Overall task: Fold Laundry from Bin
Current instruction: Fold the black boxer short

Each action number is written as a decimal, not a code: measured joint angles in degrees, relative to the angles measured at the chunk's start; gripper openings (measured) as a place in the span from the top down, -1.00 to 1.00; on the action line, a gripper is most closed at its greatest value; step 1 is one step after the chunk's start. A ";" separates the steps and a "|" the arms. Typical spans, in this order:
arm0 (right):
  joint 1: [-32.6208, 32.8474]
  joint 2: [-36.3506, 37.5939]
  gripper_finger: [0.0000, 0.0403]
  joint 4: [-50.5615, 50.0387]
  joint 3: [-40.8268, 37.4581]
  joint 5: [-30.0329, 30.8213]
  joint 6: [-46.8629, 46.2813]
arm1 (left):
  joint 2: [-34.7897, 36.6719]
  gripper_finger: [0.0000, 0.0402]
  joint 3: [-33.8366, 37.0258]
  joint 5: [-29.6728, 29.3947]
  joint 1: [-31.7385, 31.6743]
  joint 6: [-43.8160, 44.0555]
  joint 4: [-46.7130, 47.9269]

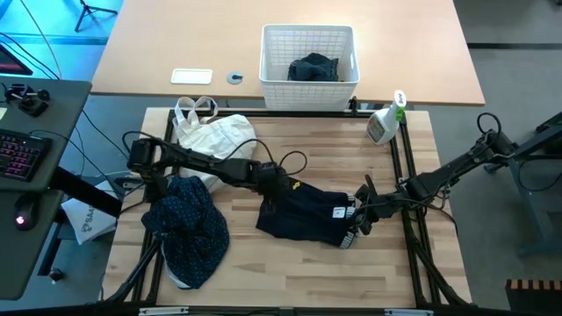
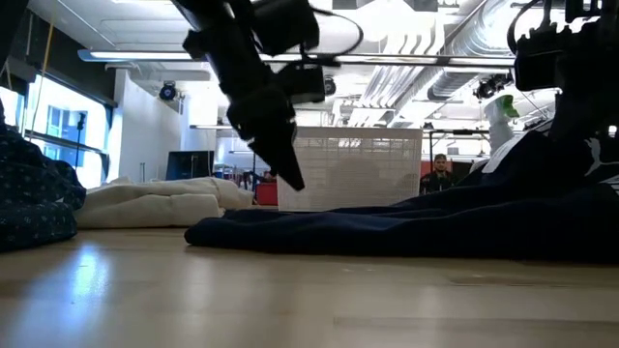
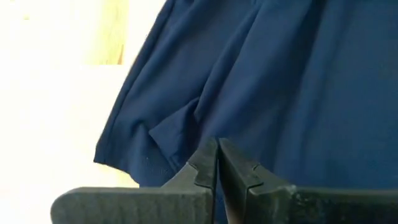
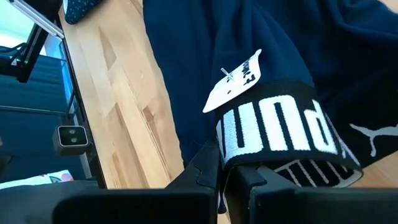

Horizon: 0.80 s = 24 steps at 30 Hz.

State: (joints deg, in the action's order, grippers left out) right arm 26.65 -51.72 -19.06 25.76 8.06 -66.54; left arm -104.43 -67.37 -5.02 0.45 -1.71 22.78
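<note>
A plain dark navy piece (image 1: 303, 219) with a black-and-white lettered waistband lies spread on the wooden table between both arms. My left gripper (image 1: 283, 186) is shut and points down at the piece's left edge (image 3: 155, 134). My right gripper (image 1: 358, 218) is shut on the piece's right end. The navy dotted shirt (image 1: 189, 224) lies bunched at the table's left near side. The white lattice bin (image 1: 307, 92) stands past the far edge with a dark garment (image 1: 313, 68) in it. No plaid shirt shows. My left gripper (image 3: 217, 155) has its shut tips right over the navy cloth near a small fold (image 3: 177, 127); I cannot tell whether they touch it. My right gripper (image 4: 222, 165) pinches the piece at its lettered waistband (image 4: 280, 134), coming low from the table's right. That end rises off the table (image 2: 566, 164); the rest lies flat.
A cream cloth bag (image 1: 211, 132) lies at the far left, just behind the left arm. A spray bottle (image 1: 385, 123) stands at the far right corner. Black frame rails (image 1: 399, 158) edge the table. A person (image 2: 442, 174) shows in the room beyond.
</note>
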 joint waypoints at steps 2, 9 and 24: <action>0.00 0.00 0.99 -0.04 0.00 -0.07 0.17 | 0.65 0.99 -0.06 -0.47 0.38 1.80 -0.49; 0.00 -0.01 0.99 -0.21 0.00 -0.07 1.04 | -1.35 0.76 -0.02 3.41 -2.75 12.45 -1.08; 0.00 0.00 0.99 -0.39 0.00 -0.10 1.02 | -6.65 0.62 0.08 2.95 -4.24 16.65 -3.46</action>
State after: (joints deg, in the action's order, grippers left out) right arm 26.65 -51.72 -19.44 25.76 7.97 -65.52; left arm -111.08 -67.29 -2.07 -3.79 14.94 19.32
